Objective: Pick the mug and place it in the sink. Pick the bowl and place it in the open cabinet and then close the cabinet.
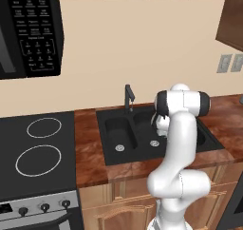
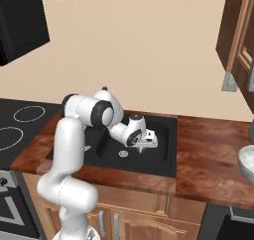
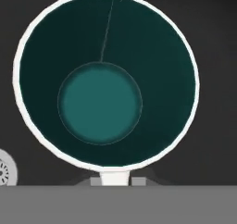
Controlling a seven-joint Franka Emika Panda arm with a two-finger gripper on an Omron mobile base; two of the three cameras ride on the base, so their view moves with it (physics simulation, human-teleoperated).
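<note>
Our pincer (image 2: 142, 146) hangs low over the right basin of the sink (image 2: 166, 157); whether its jaws grip we cannot tell. In the hand view the mug (image 3: 105, 79) stands upright, mouth facing us, a drain (image 3: 6, 171) at eight o'clock.

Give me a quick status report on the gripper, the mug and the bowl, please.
Gripper low in the sink's right basin, jaw state unclear. Mug directly below the hand, upright, over the dark basin floor beside a drain. Bowl on the counter at right, untouched.
</note>
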